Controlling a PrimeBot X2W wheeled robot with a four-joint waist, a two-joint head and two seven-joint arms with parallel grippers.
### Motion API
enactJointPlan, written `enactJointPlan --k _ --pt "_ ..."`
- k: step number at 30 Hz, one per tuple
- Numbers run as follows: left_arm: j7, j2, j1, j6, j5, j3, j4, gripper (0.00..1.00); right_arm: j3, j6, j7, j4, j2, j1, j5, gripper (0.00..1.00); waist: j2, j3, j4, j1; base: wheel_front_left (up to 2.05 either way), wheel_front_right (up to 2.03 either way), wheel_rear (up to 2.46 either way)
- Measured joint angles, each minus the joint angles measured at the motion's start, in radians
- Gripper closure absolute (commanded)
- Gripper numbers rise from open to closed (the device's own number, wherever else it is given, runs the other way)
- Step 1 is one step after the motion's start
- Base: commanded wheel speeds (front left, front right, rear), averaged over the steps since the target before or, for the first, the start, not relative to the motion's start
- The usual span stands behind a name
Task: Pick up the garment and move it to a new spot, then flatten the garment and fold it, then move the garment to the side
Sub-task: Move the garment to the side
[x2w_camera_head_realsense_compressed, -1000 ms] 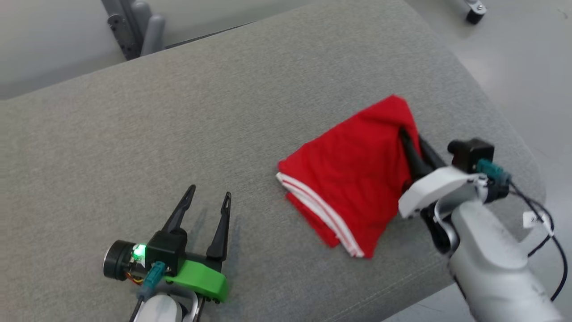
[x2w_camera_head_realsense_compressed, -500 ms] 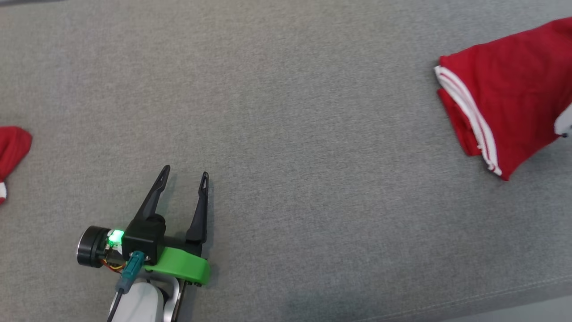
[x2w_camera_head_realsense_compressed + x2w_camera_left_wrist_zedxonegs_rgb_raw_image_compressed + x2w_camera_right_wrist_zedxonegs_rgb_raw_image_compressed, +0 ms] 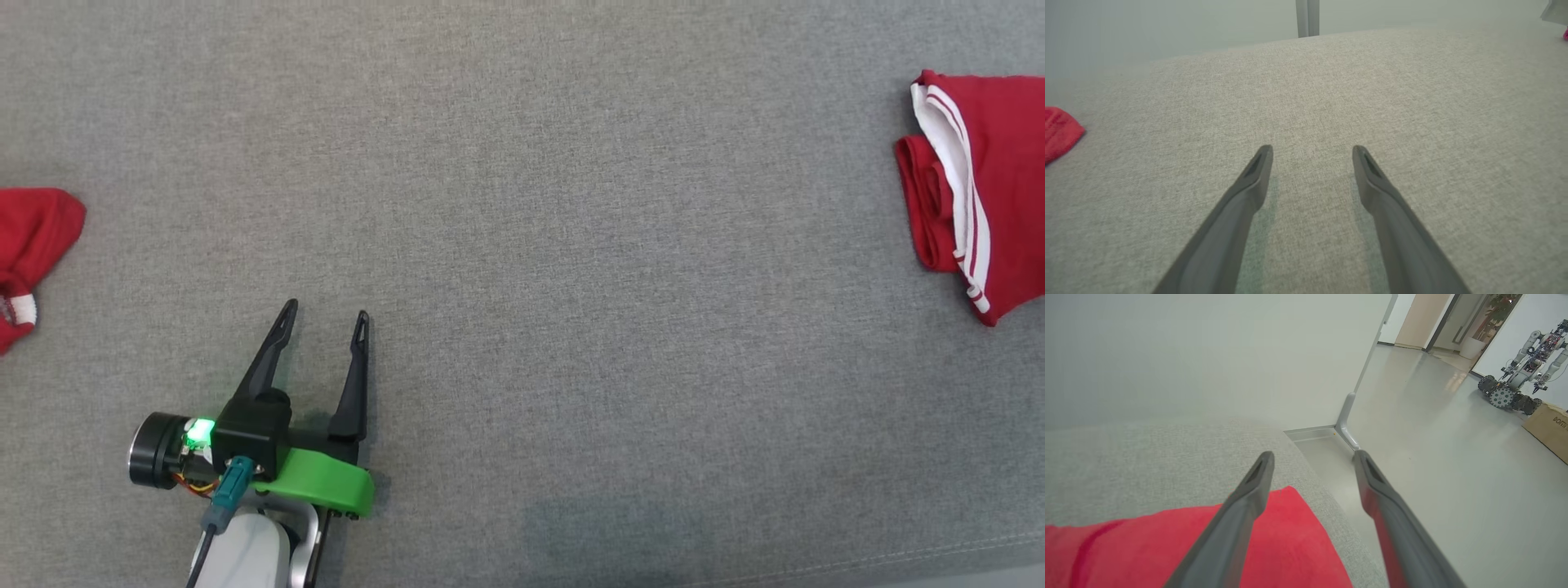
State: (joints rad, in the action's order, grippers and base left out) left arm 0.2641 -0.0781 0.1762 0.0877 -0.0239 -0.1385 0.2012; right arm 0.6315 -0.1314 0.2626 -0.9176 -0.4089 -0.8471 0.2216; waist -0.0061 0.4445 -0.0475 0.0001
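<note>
Visitor: Surface first. What are you working on?

Me: A broad grey cushion, upholstered in a coarse, flecked weave. It is flat on top and rounds off where it falls away just past the garment. A stitched seam runs along its near edge.

Visitor: And the room around the garment?

Me: Beyond it, off the cushion's end, there is a pale glossy floor that mirrors the light. A plain white wall has a metal strip at its foot, and further off is an open doorway. Well apart from the garment stand another wheeled robot and a brown cardboard box.

Visitor: The garment itself?

Me: Red knit, folded into a thick, soft pad, with white bands along the edge that faces my left hand. It lies flat on the cushion.

Visitor: Your hands?

Me: My right hand hovers over the garment, its two long, dark, tapered fingers spread wide with nothing between them. Whether one finger brushes the cloth I cannot tell. My left hand is well apart from the garment, across a wide stretch of weave. Its fingers are likewise spread wide and empty, low over the cushion, with a green bracket of smooth plastic behind them. Further from the garment still, past that hand, lies a second red cloth, crumpled, with a white band.
</note>
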Motion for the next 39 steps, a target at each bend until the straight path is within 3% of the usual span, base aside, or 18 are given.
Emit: enactJointPlan --k 7,12,20,28,39 --pt "0.000 0.010 -0.006 -0.014 -0.018 0.011 0.028 0.00 -0.224 0.000 0.000 0.193 0.106 0.061 -0.151 0.00 0.0000 -0.069 -0.007 0.0000 0.00 0.00 0.00" --pt "0.000 0.021 -0.044 -0.019 -0.038 0.024 0.058 0.00 -0.382 0.000 0.000 0.315 0.181 0.190 -0.234 0.00 0.0000 -0.138 -0.010 0.0000 0.00 0.00 0.00" --pt "0.000 0.027 -0.128 -0.028 -0.063 0.022 0.074 0.00 -0.547 0.000 0.000 0.422 0.279 0.455 -0.304 0.00 0.0000 -0.274 -0.001 0.0000 0.00 0.00 0.00" --pt "0.000 0.028 -0.197 -0.053 -0.093 0.046 0.081 0.00 -0.601 0.000 0.000 0.488 0.336 0.626 -0.337 0.00 0.0000 -0.375 0.016 0.0000 0.00 0.00 0.00" --pt "0.000 0.028 -0.229 -0.083 -0.121 0.075 0.080 0.00 -0.643 0.000 0.000 0.564 0.356 0.736 -0.350 0.00 0.0000 -0.454 0.011 0.0000 0.00 0.00 0.00"
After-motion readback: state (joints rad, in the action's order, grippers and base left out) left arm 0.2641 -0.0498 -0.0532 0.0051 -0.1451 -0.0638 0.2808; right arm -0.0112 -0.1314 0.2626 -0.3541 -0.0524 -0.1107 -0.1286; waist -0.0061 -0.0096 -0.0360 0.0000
